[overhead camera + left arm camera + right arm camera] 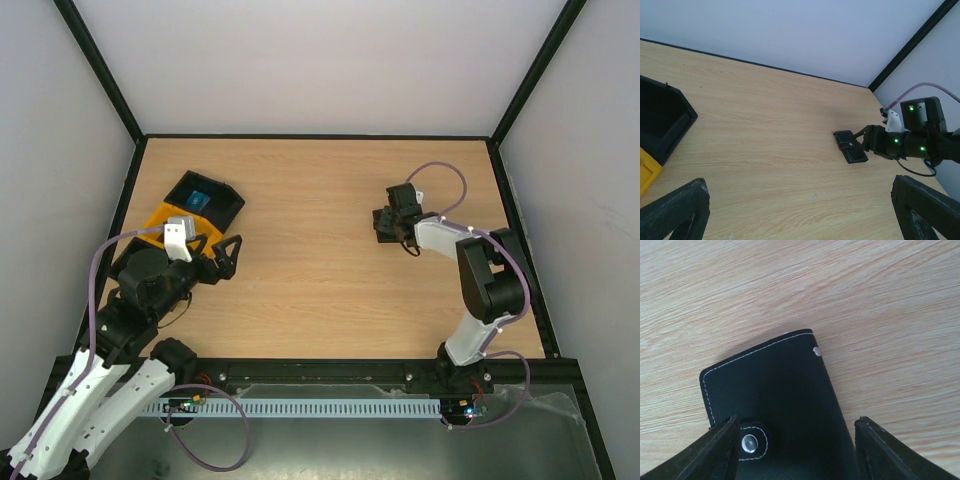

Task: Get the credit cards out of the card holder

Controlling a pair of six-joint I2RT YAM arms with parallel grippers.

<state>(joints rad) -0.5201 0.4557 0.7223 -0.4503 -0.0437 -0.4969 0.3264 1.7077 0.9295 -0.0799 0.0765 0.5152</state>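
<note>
Basically at step zero: card holder (775, 405) lies flat on the table (320, 290), right of centre toward the far side, folded shut, black outer face up. Its snap tab (763, 436) wraps over the edge and the metal stud (749, 442) looks pressed home, so I'd call it fastened. No credit cards visible outside it: none on the wood, none in either claw. Whatever is inside is hidden by the cover. One caveat: there's a small blue patch (199, 198) inside the black tray (232, 207) at far left, next to the yellow tray (158, 216). It's too small to say if it's a card, so I'm not counting it. Now the right gripper (797, 422): down at the card holder, jaws partway apart and straddling its short width, one finger over the tab side, the other just beside the opposite edge. Can't tell from the wrist view whether the pads actually touch the leather, so no call on held vs not held. From the left wrist view the card holder looks flat on the wood, not lifted. Meanwhile the left gripper (799, 182) is wide, nothing in it, near the trays and well apart from the card holder. Left to do, by my read: secure the card holder, pop the snap, fold it open, pull each card, i.e. the whole task. The snap likely needs both arms, one claw pinning, the other peeling the tab.
</note>
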